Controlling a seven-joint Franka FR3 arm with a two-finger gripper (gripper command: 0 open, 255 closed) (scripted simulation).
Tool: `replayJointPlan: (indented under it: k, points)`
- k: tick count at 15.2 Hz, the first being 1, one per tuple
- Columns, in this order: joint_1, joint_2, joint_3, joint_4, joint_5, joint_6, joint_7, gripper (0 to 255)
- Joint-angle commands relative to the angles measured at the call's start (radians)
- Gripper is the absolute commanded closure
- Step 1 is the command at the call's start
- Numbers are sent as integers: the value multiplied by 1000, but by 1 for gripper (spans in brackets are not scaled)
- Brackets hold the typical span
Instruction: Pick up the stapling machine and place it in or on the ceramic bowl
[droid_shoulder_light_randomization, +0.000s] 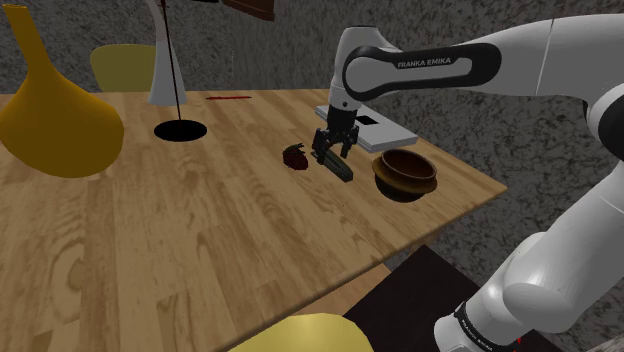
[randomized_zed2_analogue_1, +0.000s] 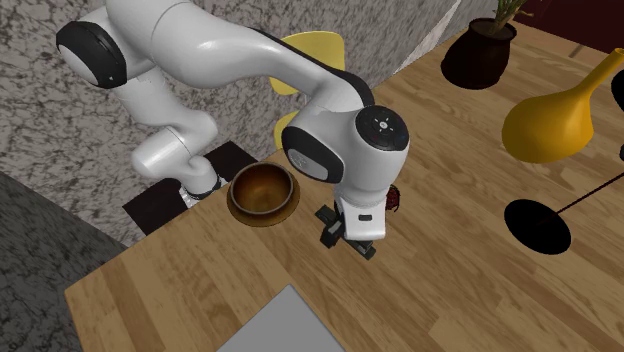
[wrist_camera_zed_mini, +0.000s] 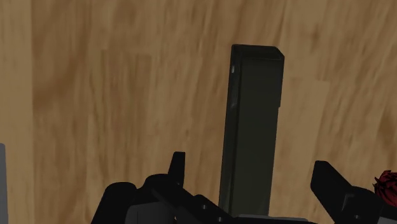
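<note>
Sweeping the shoulder view from its left, a bulbous yellow vase (droid_shoulder_light_randomization: 55, 115) stands on the pale wooden table (droid_shoulder_light_randomization: 200, 260), then a black disc-shaped stand base (droid_shoulder_light_randomization: 181, 130), a small dark red lumpy object (droid_shoulder_light_randomization: 294, 156), the black two-finger gripper (droid_shoulder_light_randomization: 334, 157) and a round brown bowl (droid_shoulder_light_randomization: 405, 172). Under the gripper lies the dark oblong stapler (droid_shoulder_light_randomization: 344, 172), flat on the wood between the red object and the bowl, close to the bowl but apart from it. A flat grey sheet (droid_shoulder_light_randomization: 375, 128) lies behind the arm.

The second exterior view adds a black pot with a plant (randomized_zed2_analogue_1: 480, 52) at the table's far end.

The wrist view supplies the gap itself: the fingers (wrist_camera_zed_mini: 177, 167) stand wide apart on either side of the stapler's near end, wood showing between each finger and the stapler's sides, so nothing is clasped.
</note>
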Motion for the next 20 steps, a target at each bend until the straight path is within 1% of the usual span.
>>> replayJointPlan:
  k: [1, 4, 5, 14, 20]
  points:
    - [0, 1, 0, 0, 0, 1, 0, 0]
    - [0, 1, 0, 0, 0, 1, 0, 0]
    - [0, 1, 0, 0, 0, 1, 0, 255]
    - [0, 1, 0, 0, 0, 1, 0, 255]
    - [-1, -9, -1, 70, 1, -78, 1, 255]
